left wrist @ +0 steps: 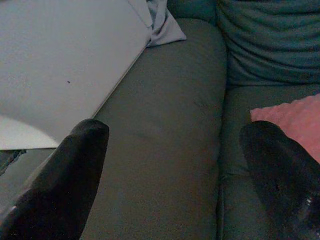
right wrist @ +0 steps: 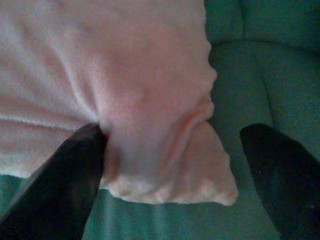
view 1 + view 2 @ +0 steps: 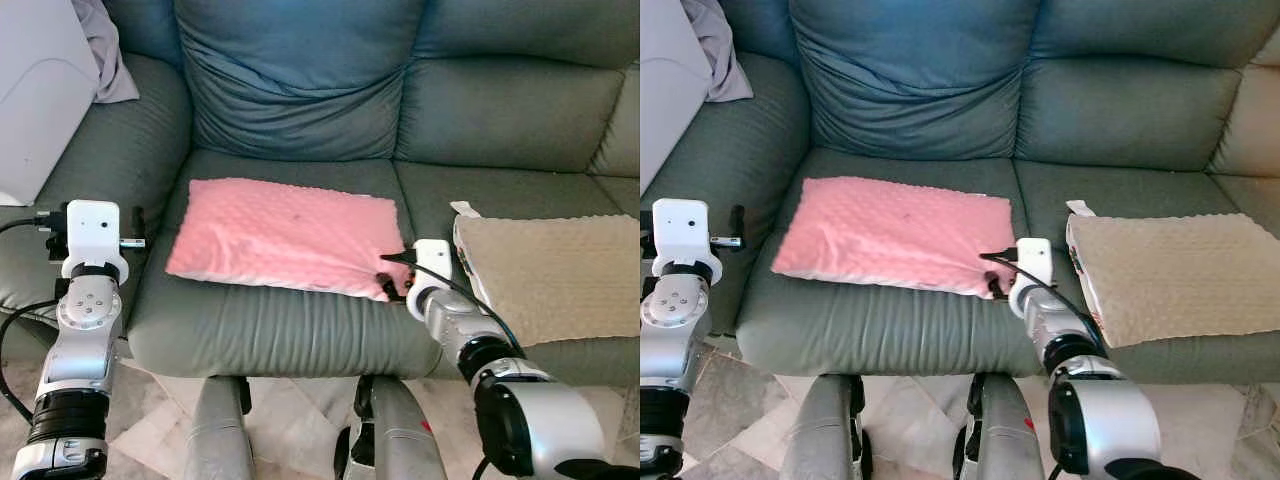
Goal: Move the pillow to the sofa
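Note:
The pink dimpled pillow [image 3: 285, 235] lies flat on the left seat of the dark green sofa [image 3: 300, 330]. My right gripper [image 3: 395, 275] is at the pillow's front right corner, open. In the right wrist view one finger [image 2: 75, 165] presses against the bunched corner of the pillow [image 2: 150, 90], while the other finger [image 2: 280, 170] stands well off to the side over the seat. My left gripper [image 3: 92, 218] hovers over the sofa's left armrest [image 1: 165, 115], open and holding nothing; the pillow's edge [image 1: 295, 117] lies beside one of its fingers.
A tan dimpled pillow [image 3: 555, 270] lies on the right seat, close to my right arm. A white panel [image 3: 35, 90] and a grey cloth [image 3: 105, 50] rest on the left armrest. Light floor tiles [image 3: 300, 410] show below the seat's front edge.

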Controlling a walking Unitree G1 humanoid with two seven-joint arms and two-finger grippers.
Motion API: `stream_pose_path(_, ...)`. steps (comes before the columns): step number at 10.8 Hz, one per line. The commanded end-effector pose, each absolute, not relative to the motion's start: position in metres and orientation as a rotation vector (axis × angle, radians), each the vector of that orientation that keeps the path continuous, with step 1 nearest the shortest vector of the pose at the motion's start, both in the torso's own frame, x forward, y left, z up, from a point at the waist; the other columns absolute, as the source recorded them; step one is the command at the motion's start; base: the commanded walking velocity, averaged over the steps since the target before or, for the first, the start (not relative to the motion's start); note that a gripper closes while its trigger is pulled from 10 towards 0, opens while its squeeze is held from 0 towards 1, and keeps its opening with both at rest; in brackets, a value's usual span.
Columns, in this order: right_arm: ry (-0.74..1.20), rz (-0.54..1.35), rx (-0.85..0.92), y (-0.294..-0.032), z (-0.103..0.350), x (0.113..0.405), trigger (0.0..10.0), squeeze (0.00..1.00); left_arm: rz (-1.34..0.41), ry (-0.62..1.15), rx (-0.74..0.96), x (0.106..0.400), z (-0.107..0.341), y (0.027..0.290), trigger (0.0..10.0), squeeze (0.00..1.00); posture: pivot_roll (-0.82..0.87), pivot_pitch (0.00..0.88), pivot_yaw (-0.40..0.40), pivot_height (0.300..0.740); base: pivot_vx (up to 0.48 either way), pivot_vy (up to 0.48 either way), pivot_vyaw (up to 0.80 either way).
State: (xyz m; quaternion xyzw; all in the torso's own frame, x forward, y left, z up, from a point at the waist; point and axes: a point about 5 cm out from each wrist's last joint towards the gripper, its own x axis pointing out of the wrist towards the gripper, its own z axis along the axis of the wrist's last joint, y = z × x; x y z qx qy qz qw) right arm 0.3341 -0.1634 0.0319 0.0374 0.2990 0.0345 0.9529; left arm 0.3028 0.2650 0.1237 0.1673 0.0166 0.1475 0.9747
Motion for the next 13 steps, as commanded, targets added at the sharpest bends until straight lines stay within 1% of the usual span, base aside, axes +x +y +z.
stream_pose_path(1,0.616,0.066,0.102,-0.165,0.031,0.333,10.0,1.00,0.306,0.030,0.336,0.305,0.127,0.264,10.0,0.00,0.06,0.108,-0.059,0.618,0.000,0.000,0.00)
stream_pose_path(3,0.502,0.129,0.057,-0.156,0.044,0.342,10.0,1.00,0.306,0.030,0.336,0.306,0.127,0.264,10.0,0.00,0.06,0.103,-0.055,0.618,0.000,0.000,0.00)
stream_pose_path(4,0.362,0.155,0.024,-0.149,0.062,0.351,10.0,1.00,0.303,0.027,0.334,0.307,0.127,0.263,10.0,0.00,0.05,0.096,-0.053,0.618,0.000,0.000,0.00)
stream_pose_path(5,0.284,0.177,-0.007,-0.142,0.071,0.354,10.0,1.00,0.299,0.025,0.331,0.308,0.128,0.262,10.0,0.00,0.05,0.093,-0.053,0.618,0.000,0.000,0.00)
stream_pose_path(6,0.200,0.193,-0.008,-0.134,0.080,0.354,10.0,1.00,0.294,0.021,0.323,0.310,0.128,0.259,10.0,0.00,0.04,0.089,-0.054,0.618,0.000,0.000,0.00)
stream_pose_path(7,0.158,0.211,-0.001,-0.130,0.082,0.351,10.0,1.00,0.288,0.017,0.315,0.311,0.127,0.256,10.0,0.00,0.04,0.075,-0.055,0.618,0.000,0.000,0.00)
stream_pose_path(8,0.126,0.231,-0.023,-0.128,0.083,0.347,10.0,1.00,0.280,0.019,0.302,0.310,0.125,0.253,10.0,0.00,0.03,0.055,-0.050,0.618,0.000,0.000,0.00)
stream_pose_path(9,0.086,0.249,-0.038,-0.127,0.082,0.341,10.0,1.00,0.242,0.020,0.252,0.310,0.123,0.245,10.0,0.00,0.03,0.015,-0.046,0.618,0.000,0.000,0.00)
stream_pose_path(10,0.000,0.255,-0.049,-0.130,0.086,0.327,10.0,0.04,0.129,-0.008,0.227,0.310,0.122,0.226,10.0,0.00,0.01,0.000,-0.040,0.618,0.000,0.000,0.00)
stream_pose_path(11,-0.010,0.268,-0.018,-0.130,0.084,0.312,10.0,0.00,0.096,-0.013,0.206,0.310,0.120,0.219,10.0,0.00,0.00,0.000,-0.032,0.618,0.000,0.000,0.00)
stream_pose_path(12,-0.033,0.221,0.012,-0.135,0.086,0.301,10.0,0.00,0.088,-0.004,0.186,0.310,0.112,0.213,10.0,0.00,-0.01,0.000,-0.025,0.626,0.000,0.000,0.00)
stream_pose_path(13,-0.052,0.175,0.042,-0.138,0.090,0.294,10.0,0.00,0.098,0.009,0.163,0.312,0.105,0.209,10.0,0.00,-0.02,0.000,-0.018,0.648,0.000,0.000,0.00)
